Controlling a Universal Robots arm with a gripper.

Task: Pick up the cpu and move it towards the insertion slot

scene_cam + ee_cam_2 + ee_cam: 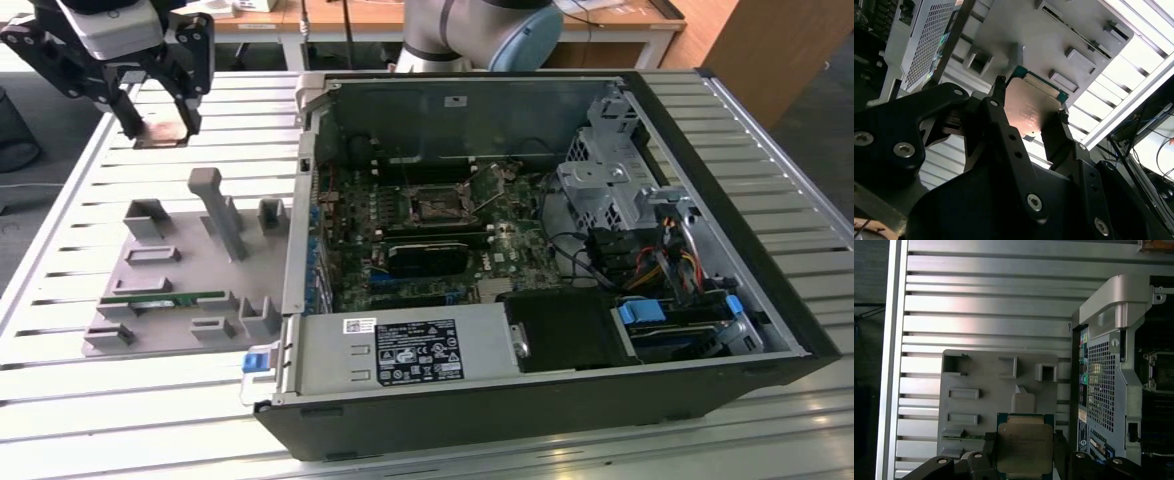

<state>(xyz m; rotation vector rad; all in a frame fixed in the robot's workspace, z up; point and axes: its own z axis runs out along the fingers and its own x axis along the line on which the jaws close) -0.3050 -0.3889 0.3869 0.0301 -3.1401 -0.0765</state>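
You get bright, even light on the table (pixel 80 400); its slats glare white in the second wrist view; the computer case (pixel 534 420) interior is dim.

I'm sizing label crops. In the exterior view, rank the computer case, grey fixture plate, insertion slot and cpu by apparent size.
Largest to smallest: computer case, grey fixture plate, then insertion slot and cpu, which look alike, so unranked.

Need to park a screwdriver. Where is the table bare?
Free: slatted table at the exterior view's lower left, between the grey fixture plate and the table edge. Crowded: inside the computer case, and beyond the plate, where the gripper holds the cpu.
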